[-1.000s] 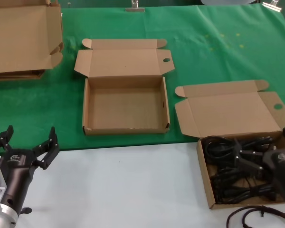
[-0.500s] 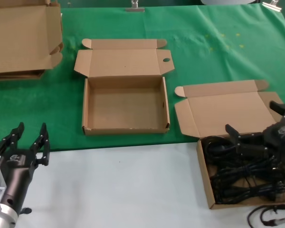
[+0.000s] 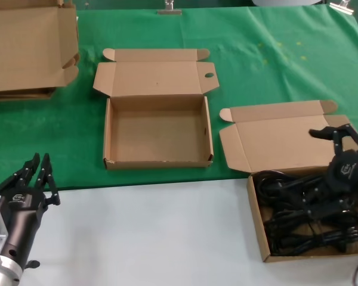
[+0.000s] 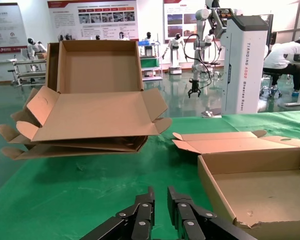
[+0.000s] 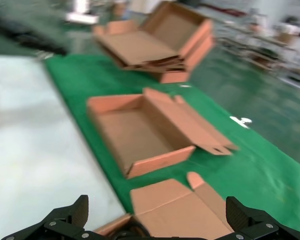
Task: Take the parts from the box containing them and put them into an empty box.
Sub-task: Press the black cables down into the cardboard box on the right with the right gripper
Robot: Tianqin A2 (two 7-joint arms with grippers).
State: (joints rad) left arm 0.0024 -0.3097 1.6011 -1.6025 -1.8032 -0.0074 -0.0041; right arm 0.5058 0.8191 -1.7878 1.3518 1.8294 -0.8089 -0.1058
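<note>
**Right claw poised over the cords, nothing gripped yet**

Currently the right claw (image 3: pixel 337 136) hangs with its fingers spread wide above the box containing them (image 3: pixel 258 223), just over the far edge of the tangle, and it grips nothing. The parts (image 3: pixel 307 217) all lie in that box at the near right of the bench (image 3: pixel 155 238), black cords looped and overlapping one another. The empty box (image 3: pixel 107 134) sits well apart to the left on the green cloth (image 3: pixel 274 59), lid folded back, bare inside. The left claw (image 3: pixel 34 179) waits low at the near left corner, fingers drawn together on nothing.

Risk lies mostly in the tangle. Because the bundles cross each other, a grab may catch two cords, or snag a loop so that a neighbour drags out and drops onto the bench. A light cardboard box could also lift or slide with the pull. The open lid (image 3: pixel 286 140) stands just beside the claw and could be knocked.
</note>
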